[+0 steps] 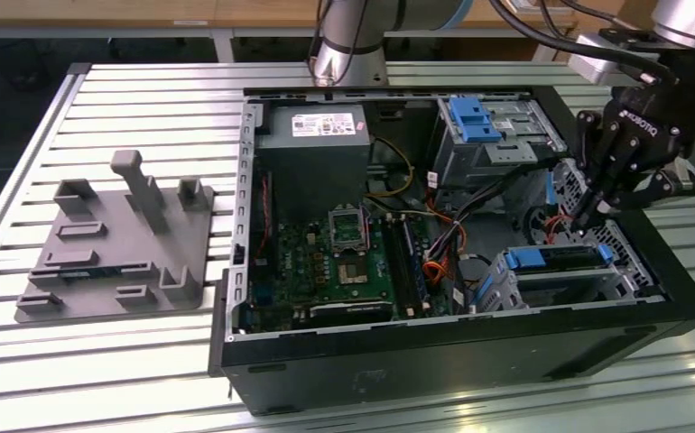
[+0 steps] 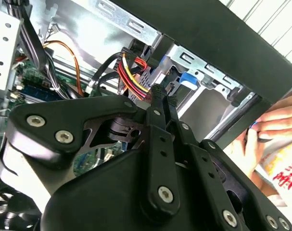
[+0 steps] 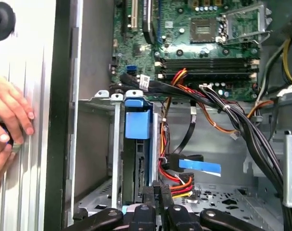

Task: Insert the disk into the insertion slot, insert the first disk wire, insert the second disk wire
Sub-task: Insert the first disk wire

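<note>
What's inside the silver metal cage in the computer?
The blue-framed disk sits inside the insertion slot. The slot's metal walls cover its sides and far end, so those parts cannot be seen.

I see a little bare case floor [image 3: 218, 144] between the insertion slot [image 3: 116, 144] and the taller drive bay [image 1: 528, 126]. My gripper [image 3: 158, 188] sits in that gap, fingers pressed together. Right beside it lie red, yellow and black wires [image 3: 174, 178]. A thick black wire bundle [image 3: 242, 125] crosses over the room. A person's hand [image 3: 11, 120] rests just outside the case wall [image 3: 61, 120].
</note>
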`<state>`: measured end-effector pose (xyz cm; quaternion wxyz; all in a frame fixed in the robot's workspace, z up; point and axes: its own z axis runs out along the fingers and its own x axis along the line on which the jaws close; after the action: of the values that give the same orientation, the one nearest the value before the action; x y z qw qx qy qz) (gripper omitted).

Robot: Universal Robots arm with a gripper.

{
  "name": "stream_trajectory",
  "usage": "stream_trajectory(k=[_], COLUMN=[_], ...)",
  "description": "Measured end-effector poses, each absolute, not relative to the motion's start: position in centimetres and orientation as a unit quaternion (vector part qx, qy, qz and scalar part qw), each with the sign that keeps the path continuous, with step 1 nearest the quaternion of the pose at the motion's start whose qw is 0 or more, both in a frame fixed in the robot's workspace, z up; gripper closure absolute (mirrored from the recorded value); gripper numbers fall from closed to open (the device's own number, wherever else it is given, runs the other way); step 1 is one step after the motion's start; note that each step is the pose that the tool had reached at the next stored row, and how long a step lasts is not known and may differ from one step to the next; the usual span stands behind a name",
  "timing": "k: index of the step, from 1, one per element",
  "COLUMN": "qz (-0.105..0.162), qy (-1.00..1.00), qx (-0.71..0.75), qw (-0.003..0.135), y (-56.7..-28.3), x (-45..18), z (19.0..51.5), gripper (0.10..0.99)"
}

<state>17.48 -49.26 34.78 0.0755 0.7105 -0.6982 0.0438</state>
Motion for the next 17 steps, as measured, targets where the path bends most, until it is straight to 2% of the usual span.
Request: stream_trajectory(k=[10, 17], qz=[0.032, 0.03], qy=[-0.696, -0.695], qx=[0.715, 0.716], qw=[0.062, 0.06], y=[-51.3, -51.7], x=[17.3, 17.2], z=[34.7, 34.7], gripper=[0.922, 0.922])
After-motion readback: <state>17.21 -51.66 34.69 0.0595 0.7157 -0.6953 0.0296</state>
